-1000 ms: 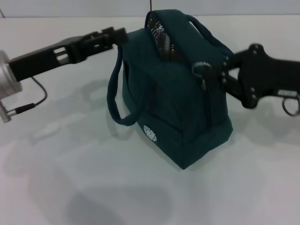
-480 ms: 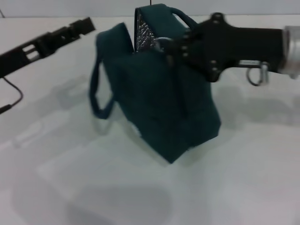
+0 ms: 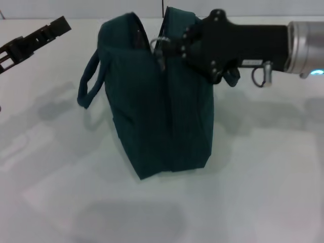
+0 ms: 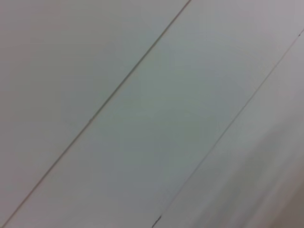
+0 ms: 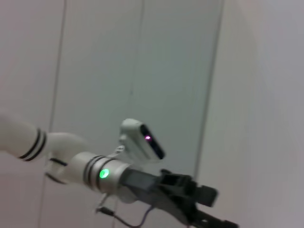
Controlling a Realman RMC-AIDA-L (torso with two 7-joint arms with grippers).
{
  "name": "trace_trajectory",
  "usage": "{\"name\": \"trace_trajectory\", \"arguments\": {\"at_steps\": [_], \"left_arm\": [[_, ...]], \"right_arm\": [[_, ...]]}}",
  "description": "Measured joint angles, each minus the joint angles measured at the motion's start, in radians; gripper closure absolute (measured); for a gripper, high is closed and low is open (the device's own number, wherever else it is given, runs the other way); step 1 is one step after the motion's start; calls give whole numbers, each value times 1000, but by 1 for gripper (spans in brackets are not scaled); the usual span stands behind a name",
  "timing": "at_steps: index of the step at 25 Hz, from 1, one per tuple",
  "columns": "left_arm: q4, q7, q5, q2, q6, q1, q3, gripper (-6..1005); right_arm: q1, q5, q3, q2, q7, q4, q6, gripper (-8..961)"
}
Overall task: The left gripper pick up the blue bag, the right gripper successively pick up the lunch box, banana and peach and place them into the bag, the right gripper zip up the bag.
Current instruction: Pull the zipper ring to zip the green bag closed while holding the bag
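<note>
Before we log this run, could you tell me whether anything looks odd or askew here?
The blue bag stands upright on the table, nothing spilled. The right gripper sits at the zipper pull on top; the left gripper hangs clear of the bag. Nothing stands out.

White tabletop (image 3: 263,192) with soft shadows, pale grey panelled wall (image 4: 142,118) with thin dark seams

The right gripper (image 3: 174,45) is a matte black claw studded with small silver screws, carrying a white label and a wire loop, on a silver cylindrical arm at upper right. The left gripper (image 3: 62,23), upper left, is all black with open slots.
</note>
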Motion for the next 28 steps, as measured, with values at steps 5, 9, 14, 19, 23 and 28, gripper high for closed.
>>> {"name": "trace_trajectory", "arguments": {"at_steps": [5,9,14,19,23,28], "left_arm": [[0,-3,6,16,-1,17,0,157],[3,-3,4,21,-1,33,0,164],[4,-2,6,33,-1,43,0,173],[9,-3,6,46,-1,71,0,182],[34,-12,30,59,5,105,0,190],[185,-110,118,62,28,171,2,199]], "right_arm": [[33,24,-76,7,-15,2,7,938],[48,86,-169,7,-36,-12,65,938],[68,168,-283,7,-73,-18,171,937],[76,261,-423,7,-125,-22,263,937],[70,307,-486,7,-143,-25,321,936],[45,335,-498,7,-154,-25,336,936]]}}
